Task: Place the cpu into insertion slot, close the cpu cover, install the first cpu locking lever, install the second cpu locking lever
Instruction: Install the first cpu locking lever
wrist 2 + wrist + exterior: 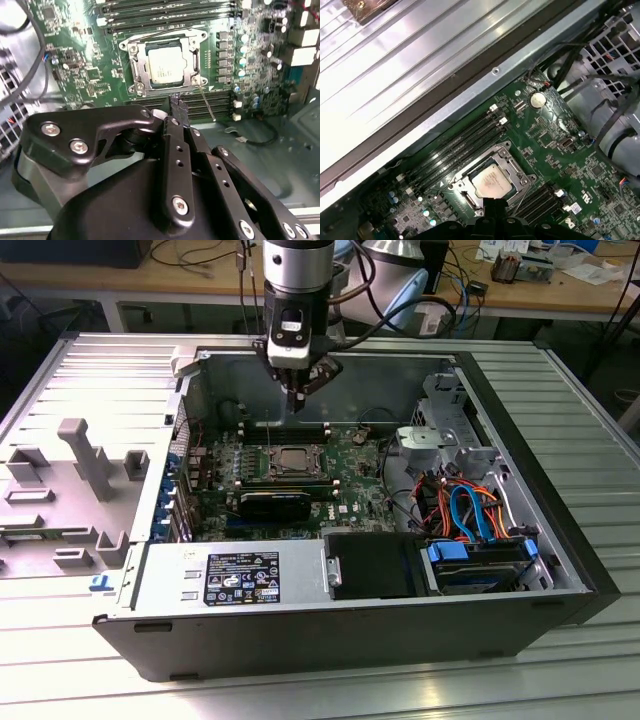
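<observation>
One cpu [166, 65] sits in the single insertion slot [142, 70] on the green motherboard [352, 483]. Its dull silver top shows through the window of the one cpu cover [162, 40], which lies flat over the slot. One thin wire locking lever [207, 103] angles out from a corner of the slot, across the nearer bank of memory slots [220, 107]. A second bank of memory slots [165, 15] lies on the slot's opposite side.

The robot's one hand [297, 405] hangs above the board, just beside the slot and over the nearer memory bank. In the second wrist view its fingers [176, 111] are pressed together with nothing between them.

In the first wrist view one coin battery [536, 100] lies well away from the slot. One open computer case [545, 455] holds the board and rests on the ribbed metal worktop [570, 680].
</observation>
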Available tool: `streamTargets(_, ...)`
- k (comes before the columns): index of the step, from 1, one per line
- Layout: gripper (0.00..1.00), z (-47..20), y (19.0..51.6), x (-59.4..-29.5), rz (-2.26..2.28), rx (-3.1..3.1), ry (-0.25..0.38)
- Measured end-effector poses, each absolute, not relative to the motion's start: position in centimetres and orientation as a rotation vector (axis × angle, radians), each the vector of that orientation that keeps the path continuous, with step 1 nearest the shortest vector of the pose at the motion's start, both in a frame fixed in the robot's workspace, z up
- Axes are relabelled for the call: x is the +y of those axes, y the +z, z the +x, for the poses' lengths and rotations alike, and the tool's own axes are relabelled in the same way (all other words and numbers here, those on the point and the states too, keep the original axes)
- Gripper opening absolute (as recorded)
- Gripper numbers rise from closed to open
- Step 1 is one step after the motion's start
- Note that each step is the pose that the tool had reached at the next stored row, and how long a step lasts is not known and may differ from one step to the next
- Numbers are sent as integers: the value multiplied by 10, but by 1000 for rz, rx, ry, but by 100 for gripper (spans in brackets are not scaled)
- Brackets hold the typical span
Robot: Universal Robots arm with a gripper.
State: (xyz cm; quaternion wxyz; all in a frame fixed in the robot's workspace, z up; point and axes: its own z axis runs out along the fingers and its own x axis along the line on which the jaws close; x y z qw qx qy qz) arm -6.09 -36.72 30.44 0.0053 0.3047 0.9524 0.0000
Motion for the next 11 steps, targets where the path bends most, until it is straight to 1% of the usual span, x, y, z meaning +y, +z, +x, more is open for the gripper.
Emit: streamTargets(11, 11, -61, 304, -367, 561, 3080, 2)
